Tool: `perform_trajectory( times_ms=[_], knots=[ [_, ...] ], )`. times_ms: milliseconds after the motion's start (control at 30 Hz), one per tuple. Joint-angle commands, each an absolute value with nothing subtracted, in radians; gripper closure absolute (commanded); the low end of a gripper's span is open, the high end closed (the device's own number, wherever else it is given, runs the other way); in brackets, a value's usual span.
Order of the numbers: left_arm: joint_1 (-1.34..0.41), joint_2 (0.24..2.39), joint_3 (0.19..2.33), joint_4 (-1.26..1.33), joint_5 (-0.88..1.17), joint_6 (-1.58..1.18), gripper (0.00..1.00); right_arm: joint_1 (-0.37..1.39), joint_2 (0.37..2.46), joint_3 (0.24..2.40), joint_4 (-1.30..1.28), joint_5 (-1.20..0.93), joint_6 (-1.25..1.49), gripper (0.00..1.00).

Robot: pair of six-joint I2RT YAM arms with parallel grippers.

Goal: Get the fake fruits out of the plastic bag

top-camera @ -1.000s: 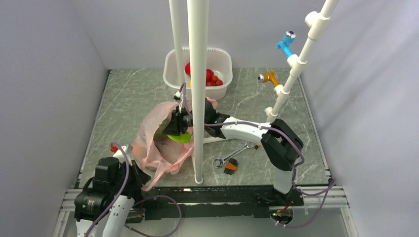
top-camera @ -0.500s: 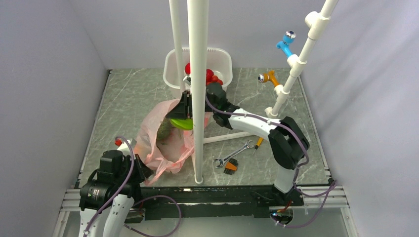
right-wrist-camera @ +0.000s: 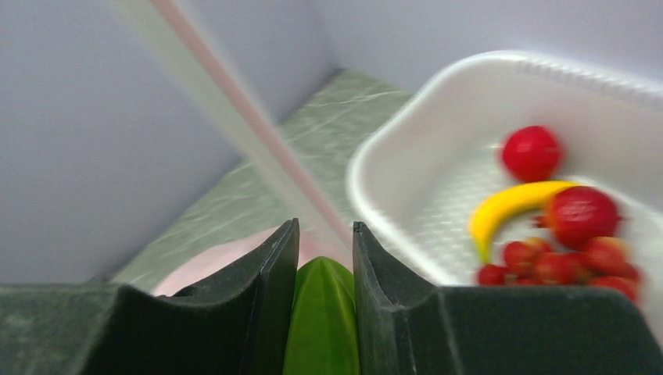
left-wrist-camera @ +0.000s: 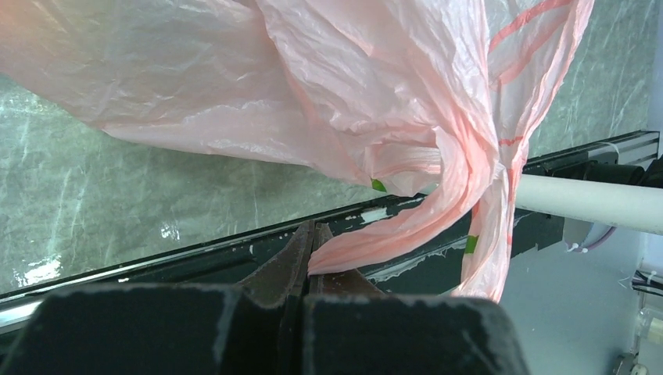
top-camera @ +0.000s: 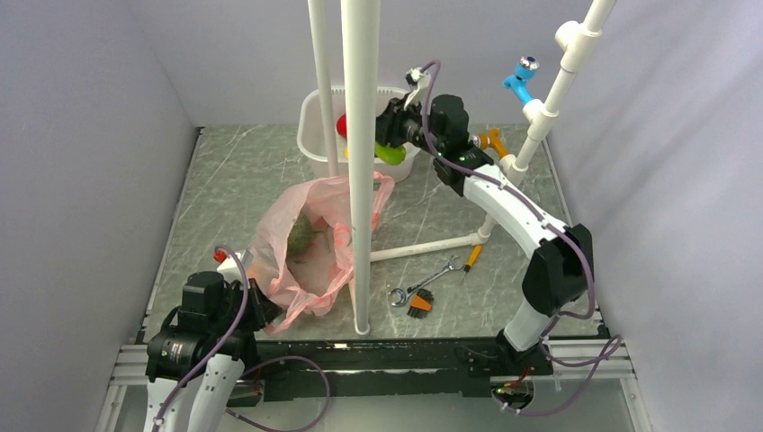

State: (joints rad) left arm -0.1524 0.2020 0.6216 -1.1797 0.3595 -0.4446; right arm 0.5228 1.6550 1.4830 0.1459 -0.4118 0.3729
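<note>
1. At the far end of the grey marbled table [top-camera: 225, 171], the right gripper [top-camera: 393, 139] holds the green elongated piece [right-wrist-camera: 322, 320]. Its two dark jaws are clamped against the fruit's sides, and the fruit's tip shows between them in the wrist view.
2. From above, the held fruit sits in front of the right half of the white tub [top-camera: 310, 121]. Whether it hangs over the rim or just short of it cannot be told.
3. Inside the tub lie a yellow banana [right-wrist-camera: 508, 207], two larger red round pieces [right-wrist-camera: 532, 152] and a cluster of smaller red ones [right-wrist-camera: 563, 262] at the banana's lower end.
4. Near the middle of the table, the plastic bag [top-camera: 279, 238] lies slumped with its mouth open upward. The dull-green ball [top-camera: 300, 236] shows through the open mouth, still inside.
5. At the near left edge, the left gripper [left-wrist-camera: 307, 242] has its jaws together on a twisted strip of the bag's handle, which runs up from the fingertips to the bunched body of the bag.
6. A white post [top-camera: 360, 162] rises in front of the bag in the overhead view and hides part of it.
7. To the right of the post, a wrench [top-camera: 423, 286] and an orange-handled tool [top-camera: 419, 306] lie on the table, apart from the bag.
</note>
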Motion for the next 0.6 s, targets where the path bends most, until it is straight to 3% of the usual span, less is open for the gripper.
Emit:
perform_trajectory(
  times_ms=[0,267,400,567],
  knots=[
    [-0.153,0.216,0.619,-1.140,0.395,-0.411,1.00,0.518,1.776,1.636,0.065,-0.117,0.162,1.00],
    [-0.144,0.202,0.617,-1.135,0.394,-0.413,1.00,0.478,2.118,1.984,-0.024,-0.030,0.104,1.00],
    [-0.131,0.193,0.614,-1.132,0.400,-0.410,1.00,0.460,2.279,2.202,-0.132,-0.038,0.128,0.95],
    [-0.120,0.196,0.609,-1.127,0.405,-0.410,1.00,0.458,2.368,2.249,-0.136,-0.055,0.146,0.89]
  ],
)
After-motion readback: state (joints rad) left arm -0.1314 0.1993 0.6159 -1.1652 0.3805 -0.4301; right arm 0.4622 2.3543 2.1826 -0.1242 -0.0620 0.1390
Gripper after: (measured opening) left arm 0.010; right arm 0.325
